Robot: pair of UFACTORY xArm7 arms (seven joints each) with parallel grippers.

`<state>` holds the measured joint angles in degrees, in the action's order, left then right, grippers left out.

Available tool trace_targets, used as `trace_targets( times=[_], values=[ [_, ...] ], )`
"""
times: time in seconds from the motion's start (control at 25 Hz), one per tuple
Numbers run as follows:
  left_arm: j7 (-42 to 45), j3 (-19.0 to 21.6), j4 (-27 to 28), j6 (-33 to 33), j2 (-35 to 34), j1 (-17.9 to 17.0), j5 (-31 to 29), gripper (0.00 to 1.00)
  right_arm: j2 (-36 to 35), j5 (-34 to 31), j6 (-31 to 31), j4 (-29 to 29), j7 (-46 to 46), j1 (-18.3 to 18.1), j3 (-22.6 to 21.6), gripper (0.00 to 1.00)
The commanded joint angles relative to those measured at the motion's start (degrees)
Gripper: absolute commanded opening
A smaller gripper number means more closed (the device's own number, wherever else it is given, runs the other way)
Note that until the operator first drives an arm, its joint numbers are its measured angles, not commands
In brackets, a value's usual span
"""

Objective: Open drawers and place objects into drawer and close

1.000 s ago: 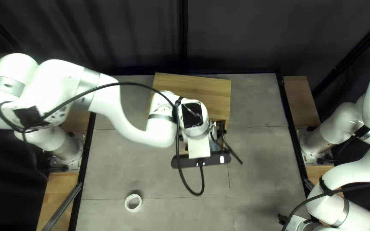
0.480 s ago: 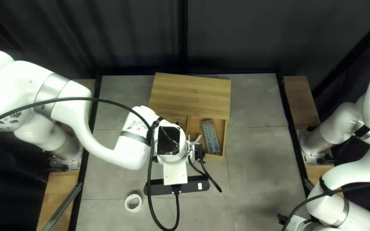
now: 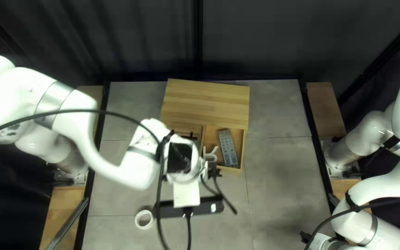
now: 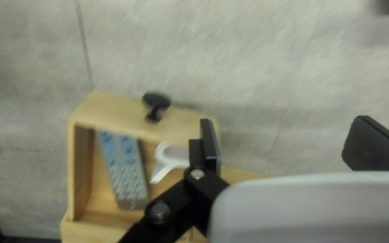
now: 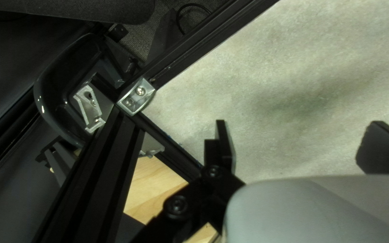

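My left gripper (image 3: 213,172) is at the front of the pulled-out right drawer (image 3: 242,139) of the wooden cabinet (image 3: 207,102). A grey remote (image 3: 228,148) and a white letter-like piece (image 3: 210,154) lie in that drawer. In the left wrist view my left gripper (image 4: 280,146) stands open, one finger over the corner of the drawer (image 4: 82,166), beside its black knob (image 4: 156,100); the remote (image 4: 124,171) and white piece (image 4: 167,157) show inside. My right gripper (image 3: 305,237) is at the table's near right; its wrist view shows the gripper (image 5: 293,150) open and empty.
A white ring (image 3: 144,219) lies on the table left of the black bar (image 3: 209,208) on my left wrist. The left drawer's black handle (image 3: 190,135) shows behind my left arm. Below the right gripper runs a black frame rail (image 5: 167,67).
My left gripper has moved from over the right drawer toward the table's near edge and left, uncovering the remote and white piece. The right arm has stayed put.
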<state>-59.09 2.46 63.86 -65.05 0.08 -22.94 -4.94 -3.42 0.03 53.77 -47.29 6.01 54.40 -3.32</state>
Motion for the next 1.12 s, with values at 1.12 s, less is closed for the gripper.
trace_targets(
  times=[1.12],
  values=[
    [18.29, 3.65, -21.24, 21.46, -3.89, -3.36, 13.60, 1.00, 0.00, 0.00, 0.00, 0.00, 0.00, 0.00, 0.00, 1.00]
  ],
)
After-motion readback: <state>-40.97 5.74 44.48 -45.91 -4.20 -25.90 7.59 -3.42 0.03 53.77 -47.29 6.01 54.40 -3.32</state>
